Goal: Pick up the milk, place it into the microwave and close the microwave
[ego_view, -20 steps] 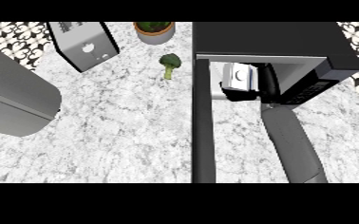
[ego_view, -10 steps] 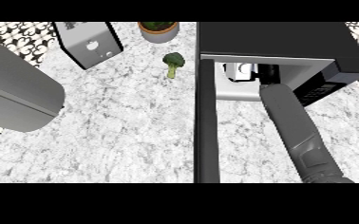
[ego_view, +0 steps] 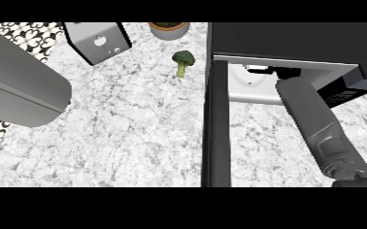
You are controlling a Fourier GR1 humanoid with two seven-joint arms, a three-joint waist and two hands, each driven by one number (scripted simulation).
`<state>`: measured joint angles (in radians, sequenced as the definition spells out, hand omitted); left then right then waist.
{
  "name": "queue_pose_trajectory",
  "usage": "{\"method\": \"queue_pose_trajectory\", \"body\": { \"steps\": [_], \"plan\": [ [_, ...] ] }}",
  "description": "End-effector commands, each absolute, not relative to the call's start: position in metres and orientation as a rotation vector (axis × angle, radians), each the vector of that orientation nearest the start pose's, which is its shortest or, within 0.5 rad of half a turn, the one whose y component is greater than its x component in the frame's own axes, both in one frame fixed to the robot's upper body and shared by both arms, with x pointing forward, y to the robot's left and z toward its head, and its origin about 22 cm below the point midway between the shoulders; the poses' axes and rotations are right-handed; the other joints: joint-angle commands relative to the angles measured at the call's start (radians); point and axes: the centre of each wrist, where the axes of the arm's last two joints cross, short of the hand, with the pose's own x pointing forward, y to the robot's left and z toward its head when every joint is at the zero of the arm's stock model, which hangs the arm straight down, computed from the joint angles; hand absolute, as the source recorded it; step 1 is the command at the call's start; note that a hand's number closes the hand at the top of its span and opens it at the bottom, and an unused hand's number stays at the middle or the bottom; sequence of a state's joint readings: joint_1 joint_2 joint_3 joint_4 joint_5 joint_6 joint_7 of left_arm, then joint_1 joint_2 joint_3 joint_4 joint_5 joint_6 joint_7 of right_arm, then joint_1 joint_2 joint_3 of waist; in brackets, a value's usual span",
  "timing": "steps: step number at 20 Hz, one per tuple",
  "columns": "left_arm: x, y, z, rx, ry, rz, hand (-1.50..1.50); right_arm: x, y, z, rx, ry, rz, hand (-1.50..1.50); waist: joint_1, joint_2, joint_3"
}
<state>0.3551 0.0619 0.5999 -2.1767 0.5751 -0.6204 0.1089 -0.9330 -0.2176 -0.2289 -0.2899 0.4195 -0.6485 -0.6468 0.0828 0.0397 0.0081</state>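
The black microwave point(ego_view: 287, 41) stands at the upper right, and its open door point(ego_view: 216, 126) shows edge-on as a dark upright bar. My right forearm point(ego_view: 308, 111) reaches up into the cavity. Under the microwave's top edge only a dark bit of the right hand point(ego_view: 281, 72) shows. A white sliver of the milk point(ego_view: 255, 69) shows just left of it, above the pale cavity floor point(ego_view: 247, 87). Whether the hand holds the milk is hidden. My left forearm point(ego_view: 25, 92) lies at the left edge, and its hand is out of sight.
A broccoli floret point(ego_view: 183, 62) lies on the marble counter point(ego_view: 129, 126) left of the door. A grey boxy appliance point(ego_view: 97, 41) and a potted plant point(ego_view: 169, 29) stand along the back.
My right arm has pushed deeper into the microwave with the milk. Hand and carton, plain a second ago, are now mostly hidden under the microwave's top.
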Motion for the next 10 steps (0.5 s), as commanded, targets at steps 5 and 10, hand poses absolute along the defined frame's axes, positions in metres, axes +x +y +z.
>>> {"method": "queue_pose_trajectory", "body": {
  "steps": [5, 10],
  "plan": [
    [0.113, 0.364, 0.101, -0.107, -1.929, -0.042, -1.50, 0.425, -0.264, 0.017, -1.105, -1.803, 0.407, 1.50, 0.028, 0.011, -0.004],
    [0.113, 0.364, 0.107, -0.069, -1.928, -0.089, -1.50, 0.405, -0.310, -0.001, -1.414, -1.475, 0.349, -1.50, 0.042, 0.019, -0.008]
  ]
}}
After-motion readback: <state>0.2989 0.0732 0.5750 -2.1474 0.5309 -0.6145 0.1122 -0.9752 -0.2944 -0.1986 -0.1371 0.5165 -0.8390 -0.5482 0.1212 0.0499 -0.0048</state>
